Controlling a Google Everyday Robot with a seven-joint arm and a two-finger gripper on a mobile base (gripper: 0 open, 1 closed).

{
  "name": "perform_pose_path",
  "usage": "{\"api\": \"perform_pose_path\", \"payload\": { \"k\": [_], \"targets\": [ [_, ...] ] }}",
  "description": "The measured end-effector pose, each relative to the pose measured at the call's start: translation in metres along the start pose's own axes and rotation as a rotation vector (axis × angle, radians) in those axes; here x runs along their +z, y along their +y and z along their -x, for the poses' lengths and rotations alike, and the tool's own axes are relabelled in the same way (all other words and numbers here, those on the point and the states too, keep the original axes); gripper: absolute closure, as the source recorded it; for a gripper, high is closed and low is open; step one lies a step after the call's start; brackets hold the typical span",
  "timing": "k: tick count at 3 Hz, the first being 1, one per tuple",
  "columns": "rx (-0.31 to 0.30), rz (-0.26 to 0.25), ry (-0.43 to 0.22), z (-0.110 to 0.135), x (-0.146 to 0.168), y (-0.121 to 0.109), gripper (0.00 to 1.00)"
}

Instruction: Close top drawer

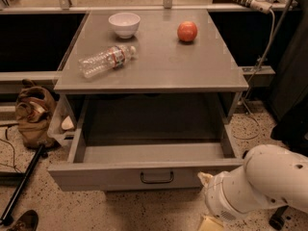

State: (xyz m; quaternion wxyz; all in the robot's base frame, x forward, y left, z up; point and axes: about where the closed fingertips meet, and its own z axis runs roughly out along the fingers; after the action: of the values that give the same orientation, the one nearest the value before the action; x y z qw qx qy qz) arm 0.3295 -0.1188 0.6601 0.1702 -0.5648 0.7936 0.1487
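Note:
The top drawer (96,174) is a wide shallow grey metal drawer, partly pulled out from under the grey table top (159,66). Its flat front faces me, with a small black loop handle (157,177) at its centre. The drawer holds a few things at its back, now hidden under the table top. My white arm (260,182) comes in from the lower right, and the gripper (208,181) sits at the right end of the drawer front, close to it or touching it. Most of the gripper is hidden behind the arm's wrist. The lower drawers are out of view.
On the table top lie a white bowl (124,24), a red apple (187,31) and a clear plastic bottle (107,59) on its side. A brown bag (33,114) and a black pole (21,184) are on the floor at left. Cables (262,61) hang at right.

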Motion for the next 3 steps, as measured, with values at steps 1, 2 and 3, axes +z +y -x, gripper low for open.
{"api": "perform_pose_path", "payload": {
  "k": [1, 2, 3],
  "targets": [
    [0.000, 0.000, 0.000, 0.000, 0.000, 0.000, 0.00],
    [-0.020, -0.005, 0.010, 0.006, 0.005, -0.012, 0.00],
    [-0.046, -0.033, 0.017, 0.019, 0.003, -0.047, 0.00]
  ]
}}
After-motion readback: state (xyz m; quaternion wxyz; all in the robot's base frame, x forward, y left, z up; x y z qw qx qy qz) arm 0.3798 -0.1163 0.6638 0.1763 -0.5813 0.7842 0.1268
